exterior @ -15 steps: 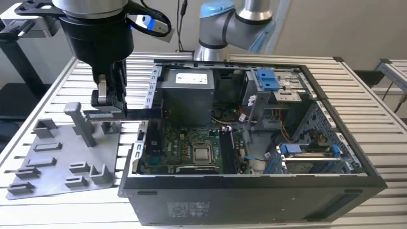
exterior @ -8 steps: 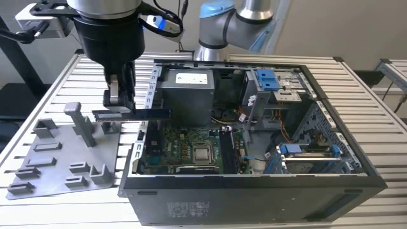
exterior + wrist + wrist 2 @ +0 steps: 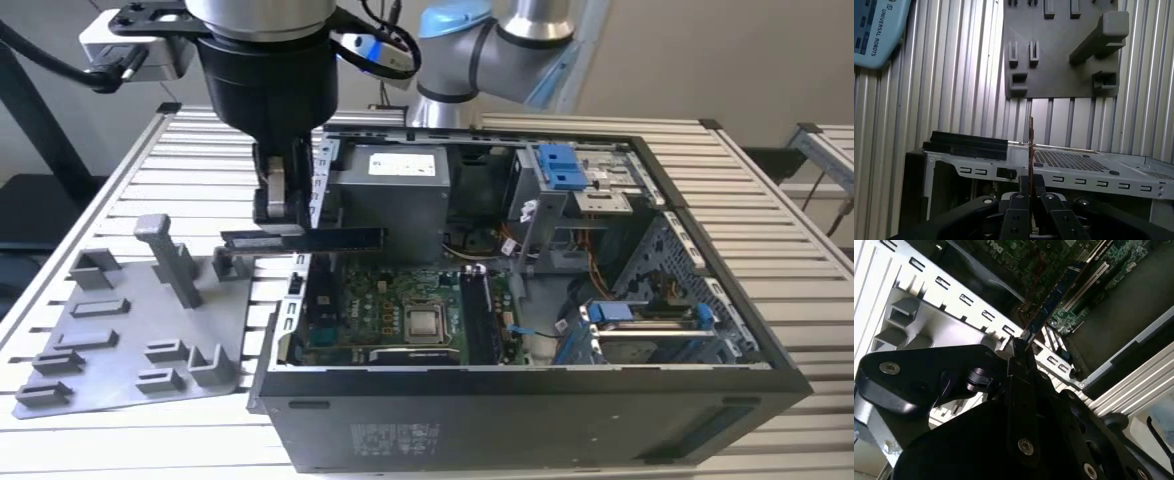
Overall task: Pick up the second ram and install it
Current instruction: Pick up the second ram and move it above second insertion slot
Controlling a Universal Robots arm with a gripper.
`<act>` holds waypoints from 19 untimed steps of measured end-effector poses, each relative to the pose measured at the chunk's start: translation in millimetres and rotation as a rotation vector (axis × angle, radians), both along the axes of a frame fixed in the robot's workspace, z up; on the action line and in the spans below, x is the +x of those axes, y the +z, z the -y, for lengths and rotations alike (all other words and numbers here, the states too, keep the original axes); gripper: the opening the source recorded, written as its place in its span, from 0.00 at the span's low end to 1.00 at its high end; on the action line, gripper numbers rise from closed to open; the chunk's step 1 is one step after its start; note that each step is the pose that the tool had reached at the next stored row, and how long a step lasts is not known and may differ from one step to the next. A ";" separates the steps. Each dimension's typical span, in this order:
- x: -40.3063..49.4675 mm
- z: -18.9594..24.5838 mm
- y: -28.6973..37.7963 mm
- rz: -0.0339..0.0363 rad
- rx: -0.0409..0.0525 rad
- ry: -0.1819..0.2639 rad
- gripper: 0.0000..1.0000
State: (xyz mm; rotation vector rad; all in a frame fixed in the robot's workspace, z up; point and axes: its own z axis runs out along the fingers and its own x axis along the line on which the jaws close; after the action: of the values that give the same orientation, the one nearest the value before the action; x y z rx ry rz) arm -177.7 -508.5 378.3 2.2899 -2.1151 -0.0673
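The gripper [image 3: 291, 222] is matt black. The second ram [image 3: 304, 239] looks dark, almost black, in the exterior view and deep blue in the second wrist view. The holder plate [image 3: 120, 340] is a plain mid-grey all over. The table [image 3: 80, 200] is pale silver-white, striped with long parallel ridges and thin dark grooves. The computer case [image 3: 534, 430] is black outside and bare metal grey inside. The motherboard [image 3: 387, 300] is green, speckled with small silver and black parts. The plastic clips [image 3: 561, 165] are bright blue. The arm joint [image 3: 461, 35] has a light blue cap on silver.
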 end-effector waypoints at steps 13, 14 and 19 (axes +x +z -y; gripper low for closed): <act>36.2 0.2 -0.3 -0.0011 -0.0001 0.000 0.15; 38.6 0.3 -0.4 -0.0011 0.0000 0.000 0.15; 52.5 0.6 -0.6 -0.0012 -0.0001 0.000 0.15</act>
State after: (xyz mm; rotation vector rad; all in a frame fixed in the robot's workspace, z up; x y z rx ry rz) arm -125.2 -509.0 377.7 2.2894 -2.1144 -0.0685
